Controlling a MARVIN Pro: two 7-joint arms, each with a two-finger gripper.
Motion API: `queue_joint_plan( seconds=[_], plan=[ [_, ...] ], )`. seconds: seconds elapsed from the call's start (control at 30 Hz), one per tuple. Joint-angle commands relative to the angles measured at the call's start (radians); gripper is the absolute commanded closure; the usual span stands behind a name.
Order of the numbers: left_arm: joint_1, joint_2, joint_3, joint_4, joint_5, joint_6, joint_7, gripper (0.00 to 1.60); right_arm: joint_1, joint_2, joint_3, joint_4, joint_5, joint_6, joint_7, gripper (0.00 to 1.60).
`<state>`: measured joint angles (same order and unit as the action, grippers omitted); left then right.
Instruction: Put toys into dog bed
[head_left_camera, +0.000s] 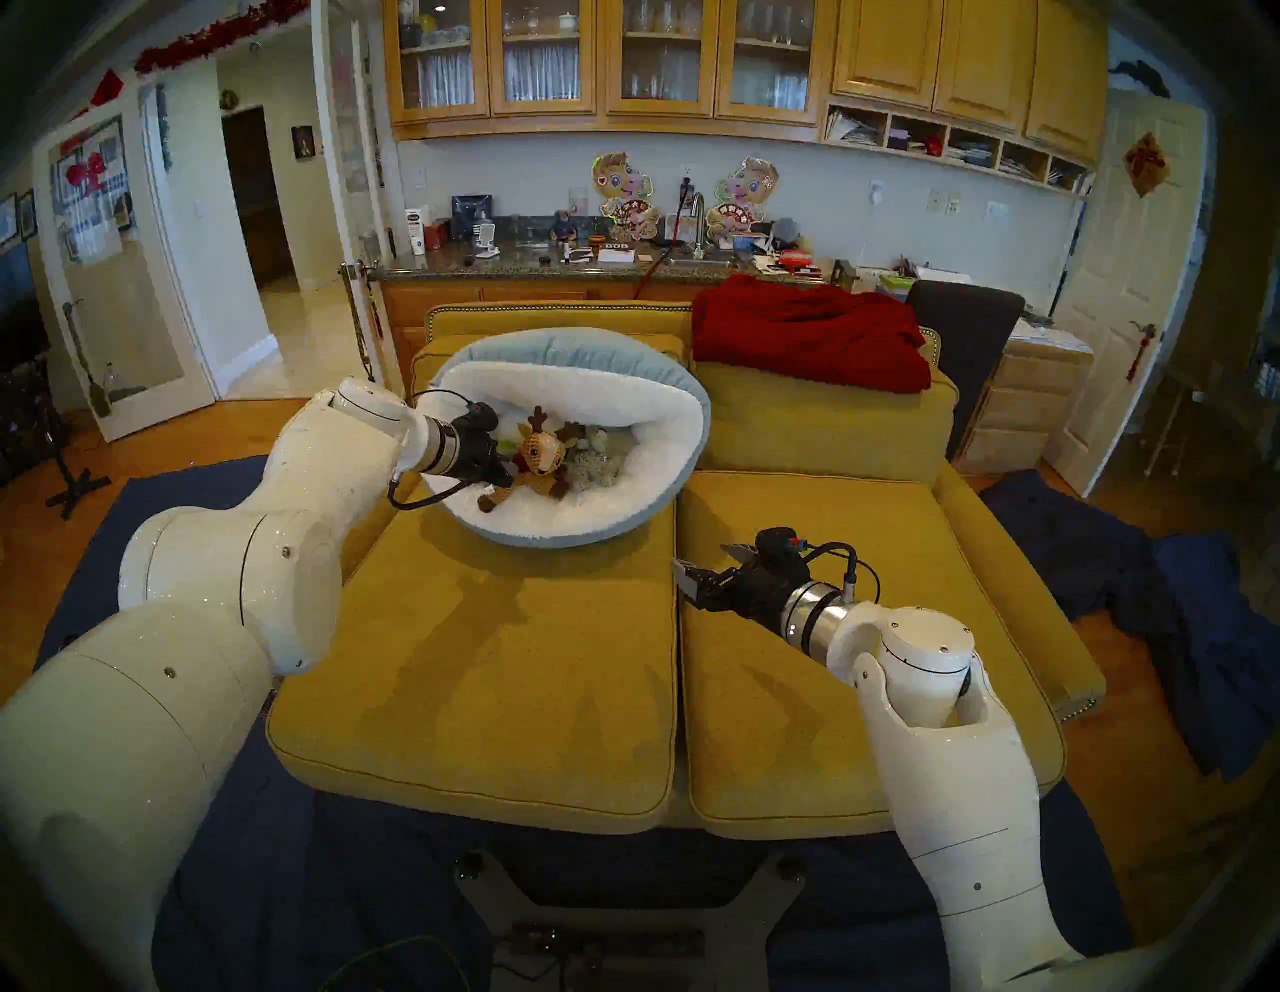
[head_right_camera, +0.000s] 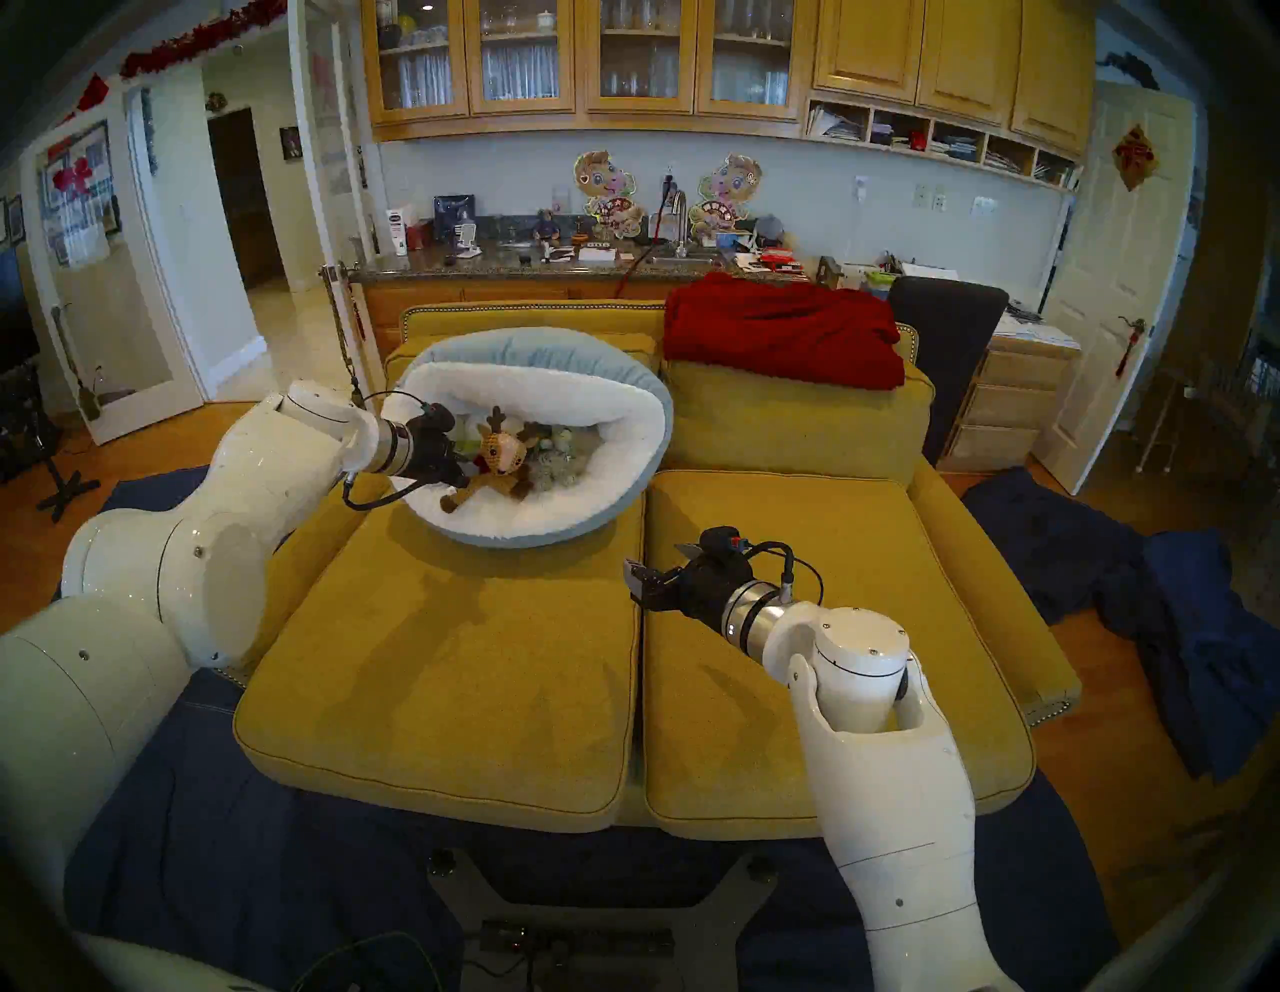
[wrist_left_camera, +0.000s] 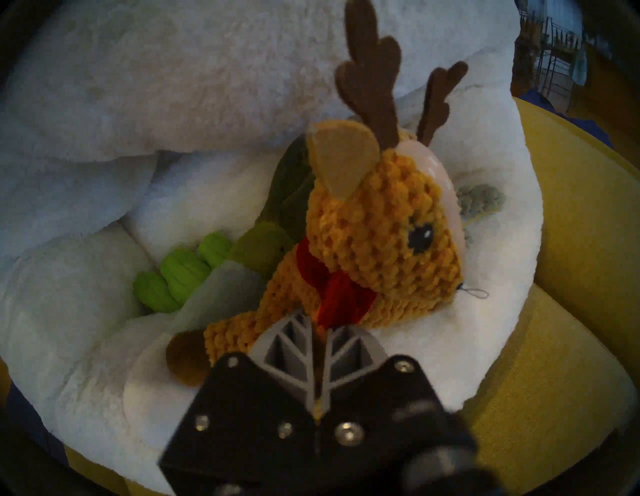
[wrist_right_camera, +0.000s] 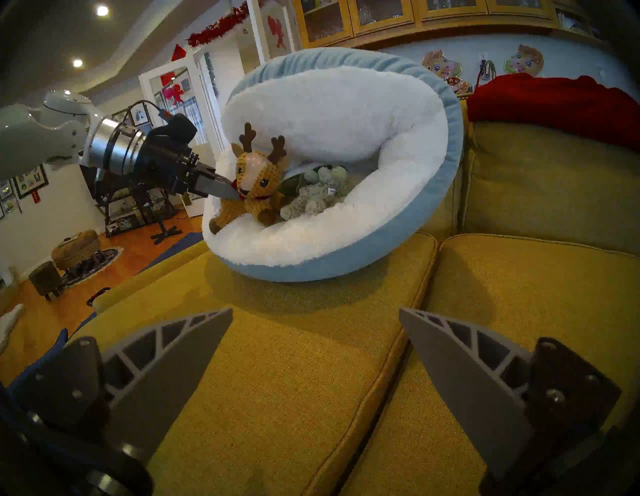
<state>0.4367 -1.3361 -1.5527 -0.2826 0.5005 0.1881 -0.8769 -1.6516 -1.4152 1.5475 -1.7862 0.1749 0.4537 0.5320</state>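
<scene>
While the dog bed (head_left_camera: 665, 415) lies tilted on the left seat cushion of the yellow sofa (head_left_camera: 866, 526), the left hand (wrist_right_camera: 231, 191) reaches over its left rim and is clenched on the reindeer (wrist_right_camera: 258, 183) at the red scarf. The reindeer sits inside the bed, just in front of this hand. Behind it lie a green toy (wrist_left_camera: 183, 273) and a grey toy (wrist_right_camera: 311, 202). The right hand (wrist_right_camera: 315, 320) is released and holds nothing, near the front of the bed.
</scene>
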Motion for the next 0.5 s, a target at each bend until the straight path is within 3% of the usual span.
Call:
queue_joint_plan(
  seconds=[0.0, 0.1, 0.23, 0.37, 0.4, 0.47],
  plan=[
    [-0.075, -0.010, -0.008, 0.003, -0.009, -0.024, 0.012, 1.60, 0.022, -0.002, 0.002, -0.030, 0.001, -0.006, 0.001, 0.00],
    [-0.081, -0.013, -0.011, 0.012, -0.009, -0.024, 0.021, 1.60, 0.022, -0.003, 0.002, -0.030, 0.000, -0.005, 0.002, 0.00],
    [-0.087, -0.016, -0.015, 0.022, -0.009, -0.028, 0.031, 0.97, 0.022, -0.004, 0.003, -0.030, -0.001, -0.005, 0.003, 0.00],
    [-0.094, -0.016, -0.023, 0.030, -0.014, -0.033, 0.038, 0.75, 0.022, -0.005, 0.004, -0.030, -0.003, -0.005, 0.005, 0.00],
    [-0.096, -0.016, -0.024, 0.032, -0.014, -0.033, 0.037, 0.60, 0.022, -0.005, 0.004, -0.031, -0.003, -0.005, 0.005, 0.00],
    [-0.100, -0.014, -0.028, 0.036, -0.017, -0.036, 0.035, 0.48, 0.022, -0.006, 0.004, -0.031, -0.004, -0.005, 0.005, 0.00]
  ],
)
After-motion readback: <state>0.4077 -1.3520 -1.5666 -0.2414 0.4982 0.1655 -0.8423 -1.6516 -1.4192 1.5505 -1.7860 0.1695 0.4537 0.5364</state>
